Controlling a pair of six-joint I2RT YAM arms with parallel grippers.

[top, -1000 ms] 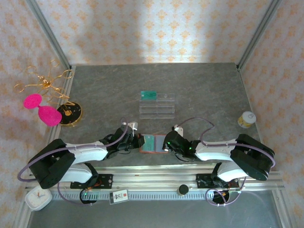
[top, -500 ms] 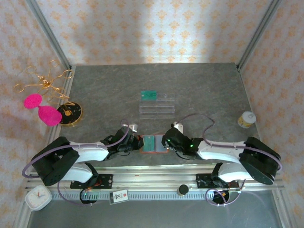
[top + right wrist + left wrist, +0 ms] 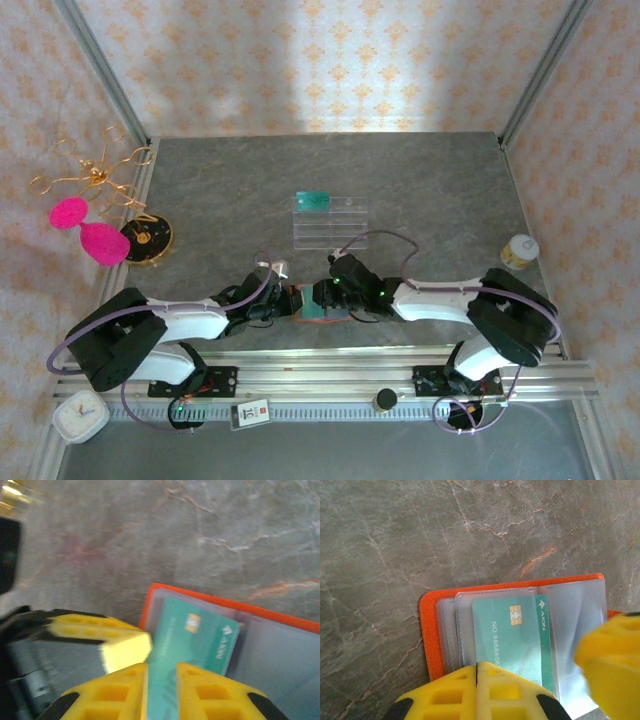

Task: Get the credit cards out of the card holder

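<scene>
The teal card (image 3: 512,640) has a gold chip, pale printed numbers and white lettering at one end. It lies in a clear sleeve of the open orange holder (image 3: 427,630), which sits flat at the bench's (image 3: 420,180) near edge, between the two arms. In the right wrist view, the card's near end lies between the fingers of the right gripper (image 3: 161,672), which are slightly open. The left gripper (image 3: 477,672) is fully closed and holds nothing, its tips resting on the holder's sleeves beside the card. Farther back at mid-bench, a clear slotted rack (image 3: 330,228) holds a second teal card (image 3: 313,200) at its far left corner.
</scene>
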